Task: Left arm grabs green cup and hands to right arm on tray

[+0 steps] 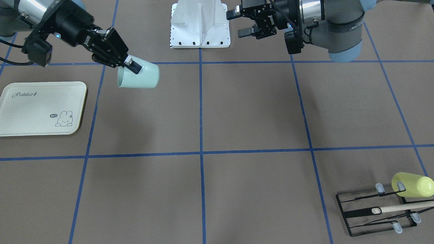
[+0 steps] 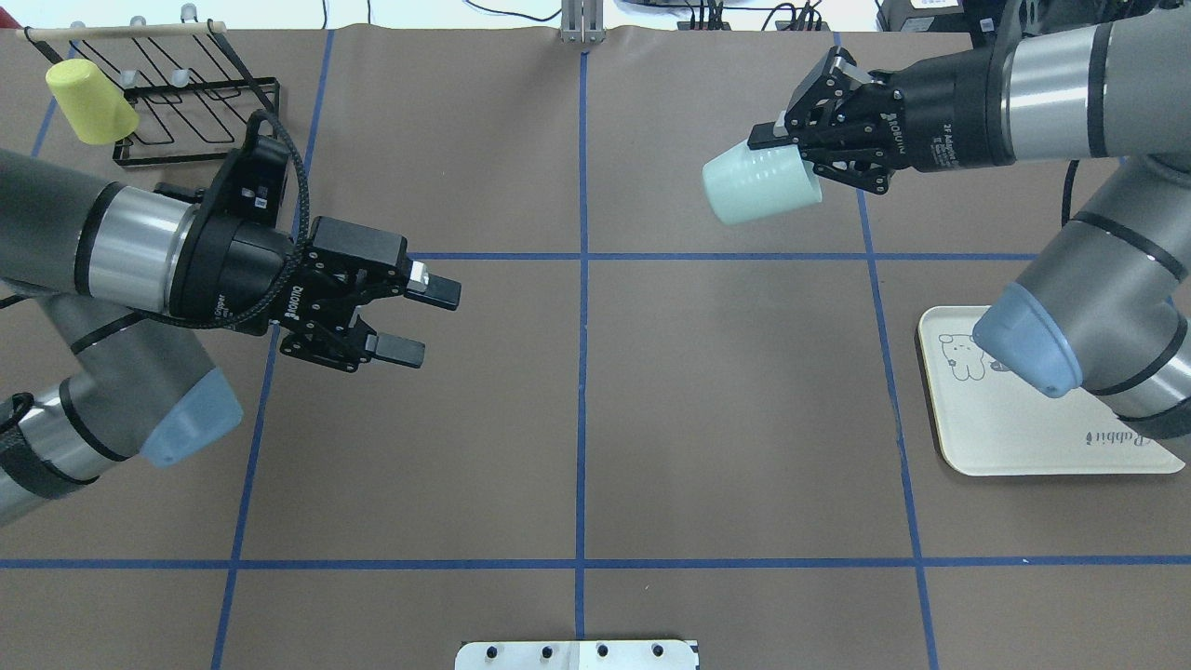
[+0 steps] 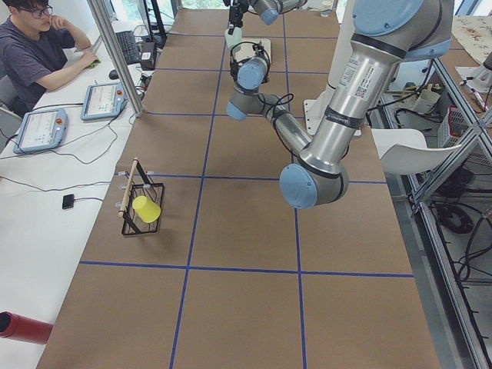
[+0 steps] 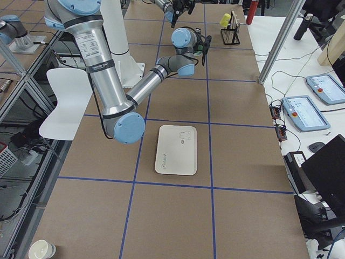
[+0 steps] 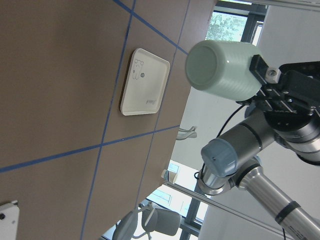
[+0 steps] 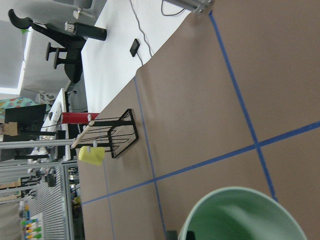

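Observation:
The green cup hangs on its side above the table, off the tray. My right gripper is shut on its rim; in the front-facing view one finger lies along the outside of the cup. The cream tray lies flat beneath the right arm's elbow, also seen as tray. My left gripper is open and holds nothing, far across the table from the cup. The left wrist view shows the cup's base facing it.
A black wire rack sits at the far left corner with a yellow-green cup lying on it and a wooden rod across it. The white robot base plate is at the near edge. A person sits at a side desk.

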